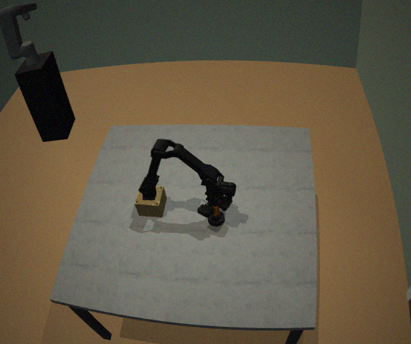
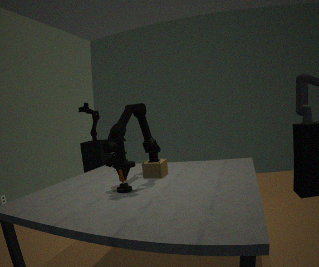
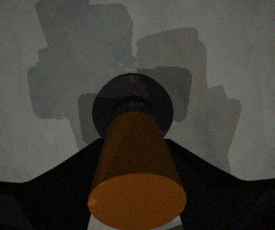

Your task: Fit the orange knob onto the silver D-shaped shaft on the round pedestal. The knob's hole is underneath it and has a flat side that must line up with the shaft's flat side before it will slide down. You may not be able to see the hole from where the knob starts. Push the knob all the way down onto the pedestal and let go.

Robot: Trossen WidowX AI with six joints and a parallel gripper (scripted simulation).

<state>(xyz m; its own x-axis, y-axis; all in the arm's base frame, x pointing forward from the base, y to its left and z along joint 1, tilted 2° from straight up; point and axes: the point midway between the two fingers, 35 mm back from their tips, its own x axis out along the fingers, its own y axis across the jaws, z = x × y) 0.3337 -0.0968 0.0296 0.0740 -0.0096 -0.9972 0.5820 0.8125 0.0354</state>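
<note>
The orange knob [image 1: 216, 211] [image 2: 121, 175] [image 3: 137, 196] is held upright between the fingers. My gripper [image 2: 122, 176] [image 3: 133, 145] is shut on it and points down. The black round pedestal [image 1: 216, 221] [image 2: 124, 188] [image 3: 109, 103] stands on the table directly under the knob. In the exterior view a small bit of the silver shaft [image 2: 123, 182] shows between the knob's lower end and the pedestal. The knob's hole and the shaft's flat side are hidden, so I cannot tell whether the flats line up or whether the shaft's tip is inside the hole.
The arm's base stands on a tan block [image 1: 151, 208] [image 2: 155, 169] on the grey table [image 1: 183, 259] [image 2: 188, 209]. Another arm on a black pillar [image 1: 46, 99] [image 2: 308, 161] stands beyond the table, and a further dark arm [image 2: 94, 123] is behind it in the exterior view.
</note>
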